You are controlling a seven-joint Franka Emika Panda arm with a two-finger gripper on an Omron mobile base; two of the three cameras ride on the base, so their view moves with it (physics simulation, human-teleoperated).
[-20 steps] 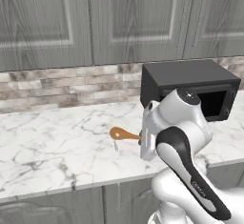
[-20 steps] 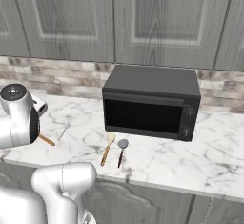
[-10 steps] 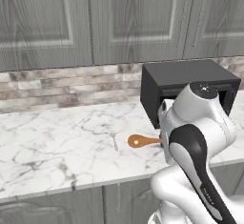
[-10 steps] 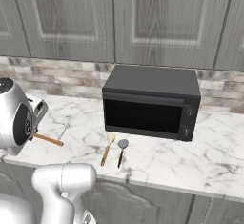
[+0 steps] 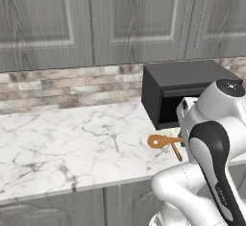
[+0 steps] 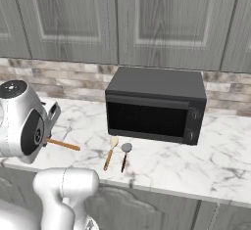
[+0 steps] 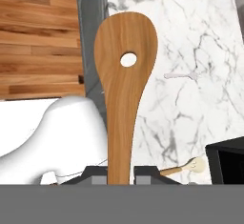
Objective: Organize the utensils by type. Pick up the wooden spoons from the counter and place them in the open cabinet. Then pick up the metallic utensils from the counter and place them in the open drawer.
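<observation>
Left base view, left to right: bare marble counter (image 5: 57,148), small silver fork (image 5: 115,141) at centre lying flat, then the held wooden spoon (image 5: 161,141), bowl pointing left, handle running right behind the white arm. Black oven (image 5: 185,88) upper right, partly blocked by the arm. Closed grey wall cabinets (image 5: 120,18) across the top.

Right base view: arm at far left, spoon handle sticking out right of it; second wooden spoon (image 6: 110,152) and metal spoon (image 6: 124,154) lie side by side in front of the oven, centre frame.

Hand view: gripper (image 7: 120,173) at bottom centre, fingers pinched on the spoon handle; holed bowl fills upper centre. Fingertips in view on both sides of the handle. Wood floor (image 7: 40,37) upper left.
</observation>
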